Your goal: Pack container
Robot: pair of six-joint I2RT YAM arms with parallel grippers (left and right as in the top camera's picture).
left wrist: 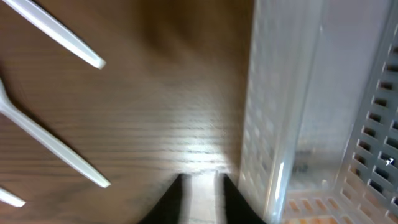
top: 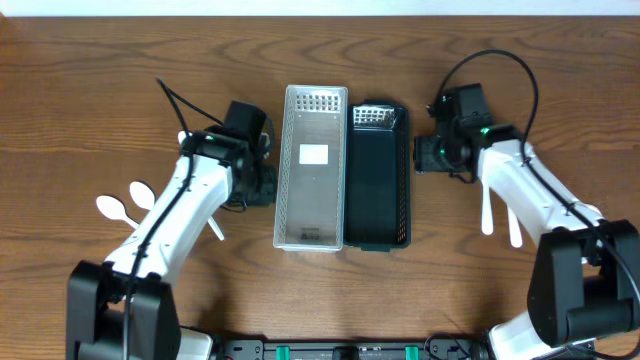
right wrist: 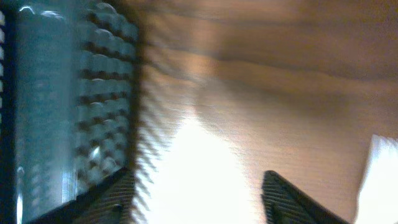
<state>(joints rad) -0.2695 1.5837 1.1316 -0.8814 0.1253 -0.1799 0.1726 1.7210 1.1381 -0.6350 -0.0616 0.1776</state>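
White spoons (top: 112,207) far left on wooden table (top: 90,90). Left gripper (left wrist: 202,202) just beside clear perforated container (top: 312,210), fingers nearly together, pale strip between; grip unclear. Black container (top: 378,190) touching clear one's right side. Right gripper (right wrist: 205,199) beside it, fingers wide apart. White utensils (top: 487,215) right.

Two bins: one clear bin (top: 312,170), one black bin (top: 378,185). Six white utensils: three left utensils (top: 112,207), three right utensils (top: 487,212). Two arms (top: 170,215).
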